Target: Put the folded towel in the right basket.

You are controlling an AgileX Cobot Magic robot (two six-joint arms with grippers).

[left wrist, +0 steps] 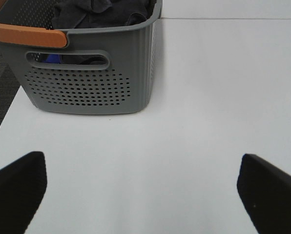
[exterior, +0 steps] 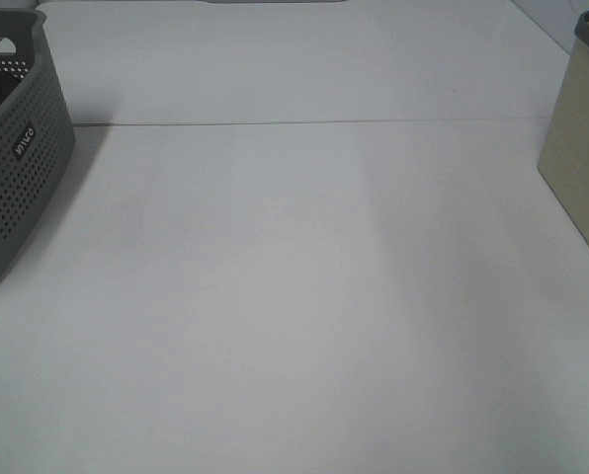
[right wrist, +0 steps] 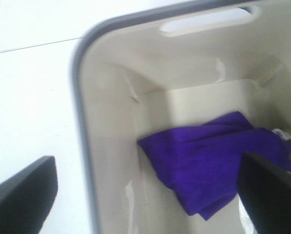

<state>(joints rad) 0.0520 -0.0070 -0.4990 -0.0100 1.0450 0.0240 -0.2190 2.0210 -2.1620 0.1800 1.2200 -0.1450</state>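
Note:
The folded purple towel [right wrist: 211, 163] lies on the floor of the beige right basket [right wrist: 111, 146], seen from above in the right wrist view. My right gripper [right wrist: 148, 195] hangs open above the basket, with nothing between its fingers [right wrist: 26, 187]. The basket's beige wall [exterior: 579, 148] shows at the right edge of the exterior view; the towel is hidden there. My left gripper [left wrist: 145, 187] is open and empty over the white table, short of the grey basket [left wrist: 92, 73]. Neither arm shows in the exterior view.
The grey perforated basket [exterior: 13, 168] stands at the table's left edge and holds dark cloths [left wrist: 99, 12]; an orange handle [left wrist: 28, 34] lies across its rim. The white table [exterior: 304, 296] stretches between the two baskets.

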